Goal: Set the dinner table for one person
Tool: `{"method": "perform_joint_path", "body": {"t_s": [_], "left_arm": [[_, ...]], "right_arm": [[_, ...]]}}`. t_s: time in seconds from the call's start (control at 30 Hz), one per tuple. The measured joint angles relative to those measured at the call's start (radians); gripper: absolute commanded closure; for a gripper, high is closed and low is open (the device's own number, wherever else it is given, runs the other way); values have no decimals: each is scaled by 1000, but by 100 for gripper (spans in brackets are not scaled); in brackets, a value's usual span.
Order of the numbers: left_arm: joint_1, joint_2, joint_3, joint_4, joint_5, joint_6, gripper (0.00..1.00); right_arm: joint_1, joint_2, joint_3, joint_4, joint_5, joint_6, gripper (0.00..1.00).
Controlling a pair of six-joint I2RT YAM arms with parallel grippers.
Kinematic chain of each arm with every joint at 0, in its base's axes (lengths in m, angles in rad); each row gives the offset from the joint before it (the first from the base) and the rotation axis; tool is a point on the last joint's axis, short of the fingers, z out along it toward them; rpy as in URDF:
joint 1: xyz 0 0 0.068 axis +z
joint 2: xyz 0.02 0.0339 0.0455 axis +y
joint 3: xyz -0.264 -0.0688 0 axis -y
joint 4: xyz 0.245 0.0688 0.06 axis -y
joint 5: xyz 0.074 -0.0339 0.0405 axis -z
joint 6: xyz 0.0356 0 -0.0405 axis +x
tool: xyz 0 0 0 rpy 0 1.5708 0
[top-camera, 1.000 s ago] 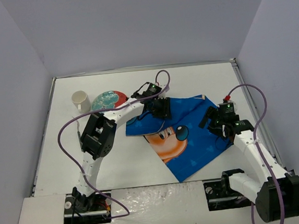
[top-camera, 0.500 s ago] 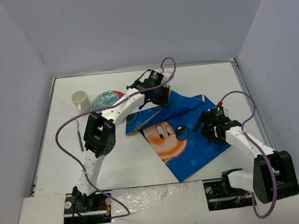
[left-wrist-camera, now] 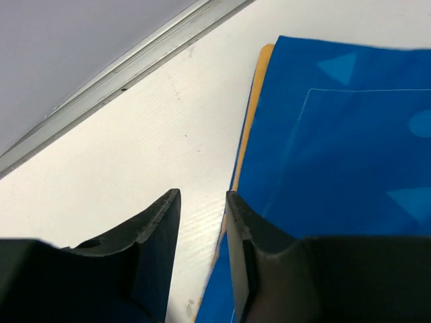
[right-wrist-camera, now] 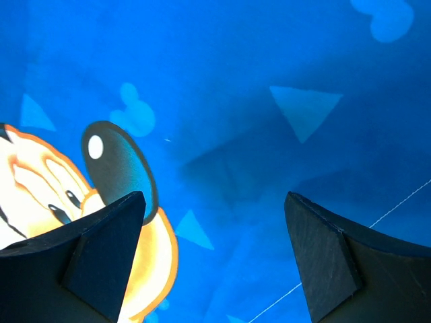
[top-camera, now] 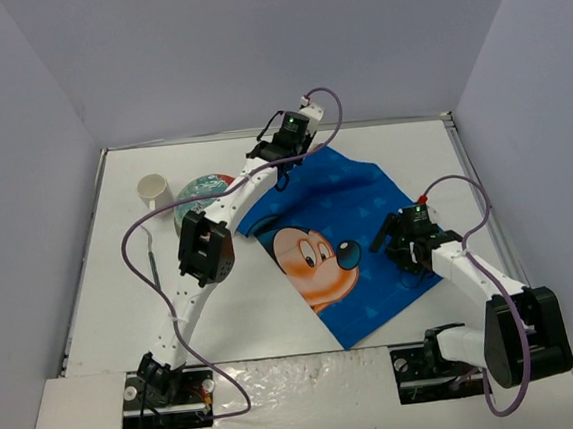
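Placemat first: the blue rectangular cartoon-mouse placemat [top-camera: 366, 207] lies rumpled and skewed on the large flat white rectangular counter [top-camera: 255, 318] with its thin metal rim, covering the middle and right of it. I see the left fingers [left-wrist-camera: 155, 235] at the mat's far-left edge, close to the counter's back rim. They stand slightly apart with only a narrow gap and nothing caught in it, and the mat's orange edge runs just beside the right-hand finger. The right fingers [right-wrist-camera: 111, 249] are spread wide over the mat's right part, near the mouse's black nose, gripping nothing. At the far left of the counter a small white cup [top-camera: 154, 193] stands upright. A round plate with a blue-green and red pattern [top-camera: 204, 190] sits just beside it, partly hidden by the left arm. A thin grey utensil [top-camera: 152, 256] lies nearer to me; I cannot tell which kind it is.
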Motion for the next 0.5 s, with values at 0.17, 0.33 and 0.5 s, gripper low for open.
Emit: {"method": "perform_joint_path", "body": {"t_s": [0.17, 0.33, 0.5], "left_arm": [[3, 73, 2, 94, -110, 22, 23], [6, 80, 63, 108, -173, 6, 17], [9, -53, 9, 56, -160, -31, 15]], "right_arm": [[2, 0, 38, -12, 0, 0, 19], [23, 29, 82, -19, 1, -4, 20], [30, 129, 121, -16, 19, 2, 19]]}}
